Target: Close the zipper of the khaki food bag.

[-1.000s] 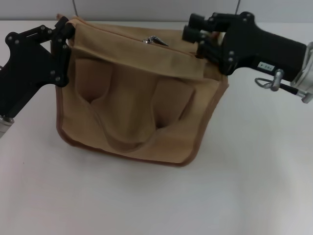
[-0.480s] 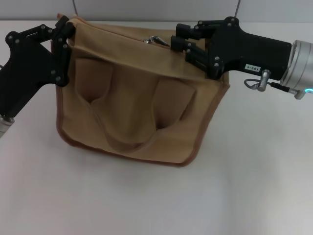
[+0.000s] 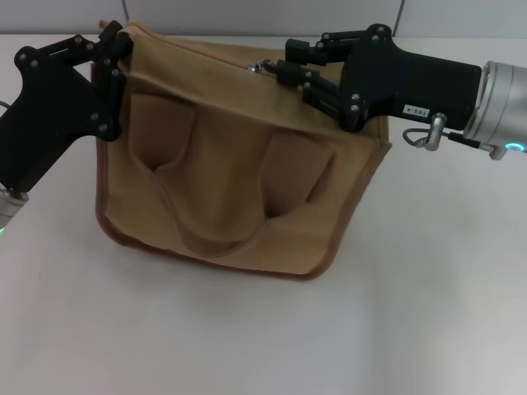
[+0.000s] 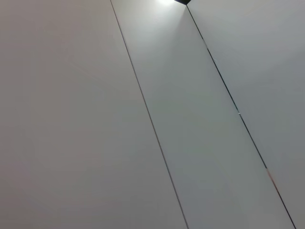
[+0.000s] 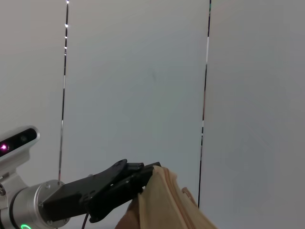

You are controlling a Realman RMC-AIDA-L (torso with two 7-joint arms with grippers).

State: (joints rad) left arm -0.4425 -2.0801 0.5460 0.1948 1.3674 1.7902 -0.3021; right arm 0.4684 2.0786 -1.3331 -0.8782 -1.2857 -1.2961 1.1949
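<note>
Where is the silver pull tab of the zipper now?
In the head view, the silver pull tab sits on the top panel of the khaki food bag, near the middle of its far edge, right at the fingertips of the right gripper.

A plain white table (image 3: 247,337) spreads across the foreground — smooth, matte, faintly shadowed. Behind its far edge rises a pale grey panelled wall (image 5: 138,86), split by thin dark vertical seams (image 5: 206,95) — the same wall fills the left wrist view, its seams (image 4: 152,124) running aslant, a bright glare near one edge
</note>
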